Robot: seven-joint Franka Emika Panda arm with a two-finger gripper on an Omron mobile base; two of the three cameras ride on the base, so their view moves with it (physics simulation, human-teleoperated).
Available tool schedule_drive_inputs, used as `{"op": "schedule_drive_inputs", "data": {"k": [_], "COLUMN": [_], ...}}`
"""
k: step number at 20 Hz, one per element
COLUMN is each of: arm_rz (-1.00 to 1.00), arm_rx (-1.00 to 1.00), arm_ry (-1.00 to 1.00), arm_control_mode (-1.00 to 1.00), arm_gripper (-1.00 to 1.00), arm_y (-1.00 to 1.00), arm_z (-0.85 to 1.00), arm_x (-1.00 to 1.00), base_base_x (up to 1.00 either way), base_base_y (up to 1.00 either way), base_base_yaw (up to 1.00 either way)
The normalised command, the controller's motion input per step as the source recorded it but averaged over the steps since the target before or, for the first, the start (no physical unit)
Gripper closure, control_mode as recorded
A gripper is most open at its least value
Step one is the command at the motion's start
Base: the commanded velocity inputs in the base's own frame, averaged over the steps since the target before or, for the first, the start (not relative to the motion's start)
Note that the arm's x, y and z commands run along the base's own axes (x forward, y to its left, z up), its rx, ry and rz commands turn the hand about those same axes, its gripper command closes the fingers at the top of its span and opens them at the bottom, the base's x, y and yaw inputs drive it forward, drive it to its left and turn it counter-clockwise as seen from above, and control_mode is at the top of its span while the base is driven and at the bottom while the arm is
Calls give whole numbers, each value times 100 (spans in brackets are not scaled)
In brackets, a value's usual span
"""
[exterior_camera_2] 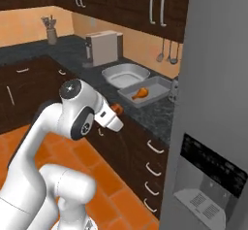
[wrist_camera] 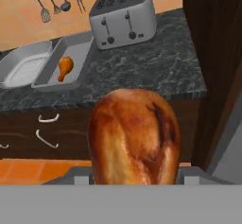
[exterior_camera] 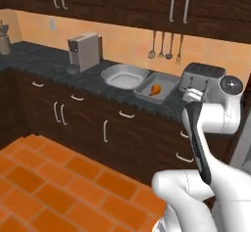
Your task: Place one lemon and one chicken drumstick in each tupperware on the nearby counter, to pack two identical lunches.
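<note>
Hand view: you are looking along the gripper point(wrist_camera: 134, 178) at a browned chicken drumstick point(wrist_camera: 133, 135) that is filling the lower middle, its meaty end toward the camera. The jaws are clamping it; you are carrying a second drumstick toward the counter point(wrist_camera: 151, 72).

On that dark speckled worktop two grey tupperware containers are sitting side by side, just left of the toaster point(wrist_camera: 124, 16). The rectangular tupperware point(wrist_camera: 75, 53) is already holding one small drumstick point(wrist_camera: 65, 68); the rounder tupperware point(wrist_camera: 26, 69) beside it is looking bare inside. You are seeing no lemon in either one.

Right base view: the hand point(exterior_camera_2: 112, 118) is hanging in front of the drawer fronts, below the counter edge and well apart from both containers, with an orange-brown tip of the held piece showing at it.

Hazards, as judged from this pose:
- You are starting low, so a straight move forward could be striking the counter edge or the drawer handles; lift first.
- The nearer rectangular container is the occupied one, so releasing early would be doubling its drumstick and spoiling the matched lunches.
- The grip is sitting on a rounded, tapering piece, which may be slipping during a fast swing.
</note>
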Motion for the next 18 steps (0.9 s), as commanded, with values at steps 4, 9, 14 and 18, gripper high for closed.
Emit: {"op": "schedule_drive_inputs", "data": {"k": [4,9,14,18], "arm_rz": [0,0,0,0], "arm_rx": [0,0,0,0], "arm_ry": [0,0,0,0], "arm_control_mode": [100,100,100,100], "arm_gripper": [100,100,100,100], "arm_y": [0,0,0,0], "arm_z": [0,0,0,0], "arm_x": [0,0,0,0], "base_base_x": [100,100,100,100], "base_base_y": [100,97,95,86], "base_base_yaw": [-35,-40,-47,-52]}}
